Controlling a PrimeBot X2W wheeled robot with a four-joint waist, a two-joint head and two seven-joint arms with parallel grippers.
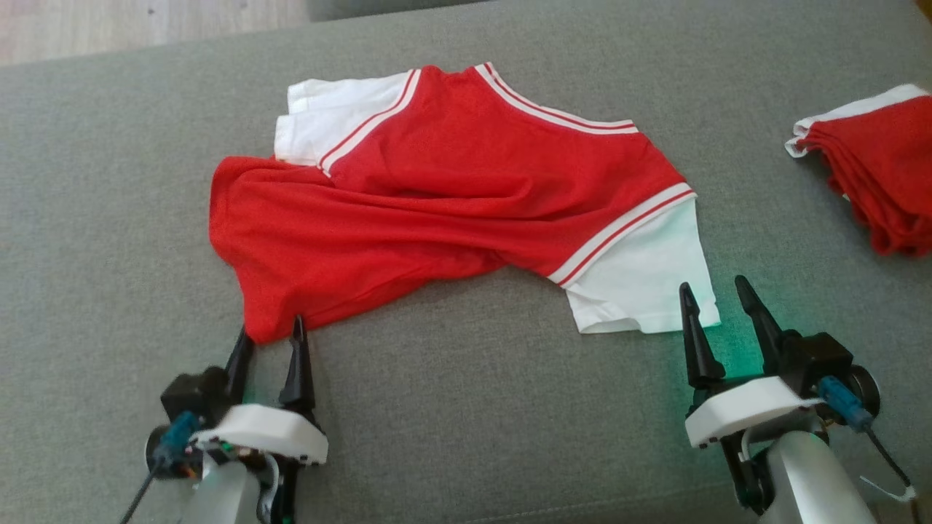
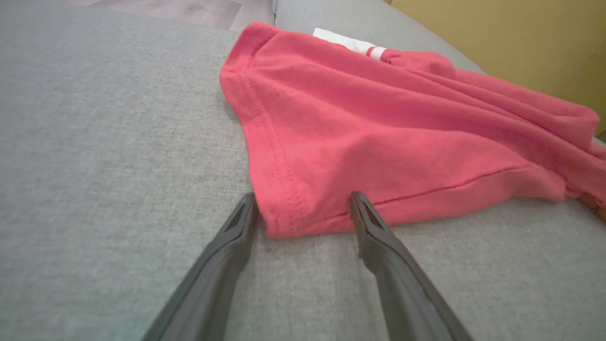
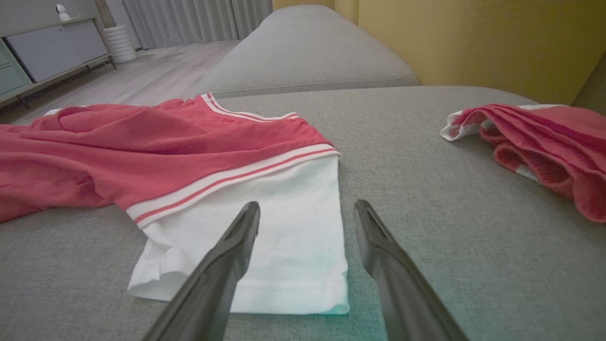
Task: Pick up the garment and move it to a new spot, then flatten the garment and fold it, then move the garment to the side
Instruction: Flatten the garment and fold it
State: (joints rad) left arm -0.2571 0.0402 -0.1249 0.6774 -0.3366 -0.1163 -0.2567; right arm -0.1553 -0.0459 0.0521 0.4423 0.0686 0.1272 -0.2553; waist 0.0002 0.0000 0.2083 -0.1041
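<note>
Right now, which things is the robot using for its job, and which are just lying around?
For the job: red and white shirt; left gripper, open at its red hem corner; right gripper, open at its white sleeve.
Just lying about: pile of red clothes, off to the right; grey cabinet across the room.

The garment (image 1: 451,196) lay on the cushion (image 1: 466,415), with a pile (image 1: 877,185) well apart on its right. The left gripper (image 1: 271,327) and the right gripper (image 1: 713,285) stood just before it.
</note>
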